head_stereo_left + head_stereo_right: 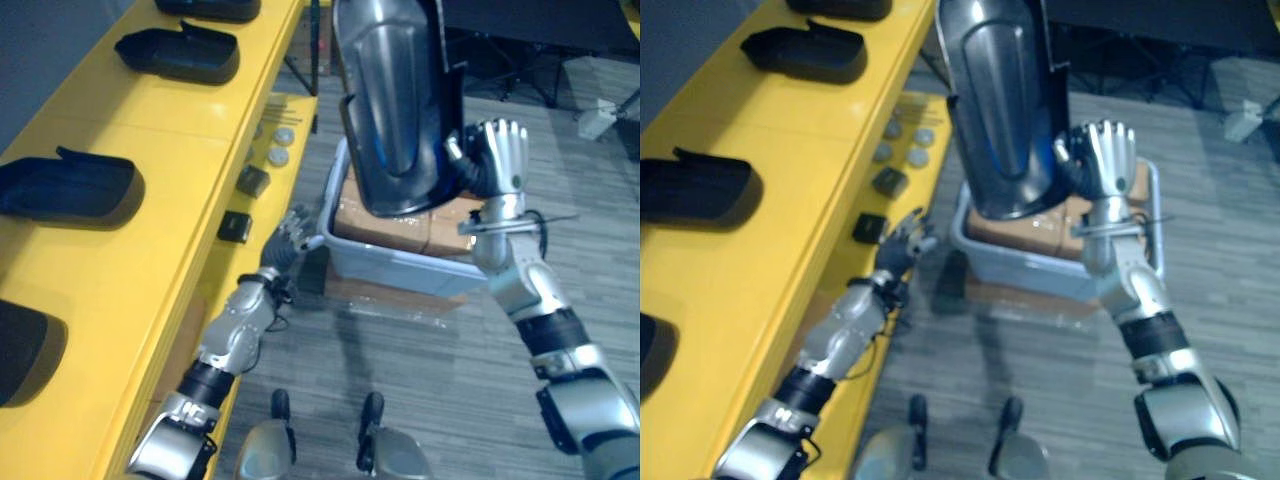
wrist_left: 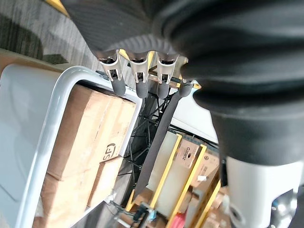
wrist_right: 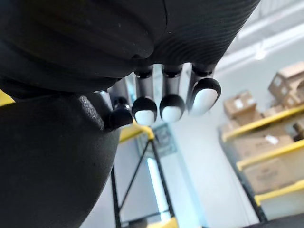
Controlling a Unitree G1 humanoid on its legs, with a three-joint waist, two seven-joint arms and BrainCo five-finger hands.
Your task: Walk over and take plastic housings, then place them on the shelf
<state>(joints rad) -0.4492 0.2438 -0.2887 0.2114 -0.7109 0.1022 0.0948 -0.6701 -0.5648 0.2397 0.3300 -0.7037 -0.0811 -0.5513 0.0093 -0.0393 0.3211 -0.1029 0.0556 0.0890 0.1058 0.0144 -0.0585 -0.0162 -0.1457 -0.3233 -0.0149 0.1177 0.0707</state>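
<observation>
I hold a large dark glossy plastic housing (image 1: 395, 110) upright in the air, with my right hand (image 1: 500, 155) shut on its right edge. In the right wrist view the curled fingers (image 3: 145, 110) press on the housing's dark body (image 3: 47, 156). My left hand (image 1: 290, 235) hangs open with relaxed fingers beside the front edge of the yellow shelf (image 1: 150, 270), holding nothing. In the left wrist view its fingers (image 2: 140, 80) point over the grey bin. Four black housings lie on the shelf top: one at the back (image 1: 180, 52), two in the middle (image 1: 70, 188), one at the near left (image 1: 25, 350).
A grey bin (image 1: 385, 262) with cardboard boxes (image 1: 400, 228) inside stands on the floor under the held housing. Small round discs (image 1: 278, 140) and black blocks (image 1: 252, 180) lie on the shelf's lower ledge. Grey floor stretches to the right.
</observation>
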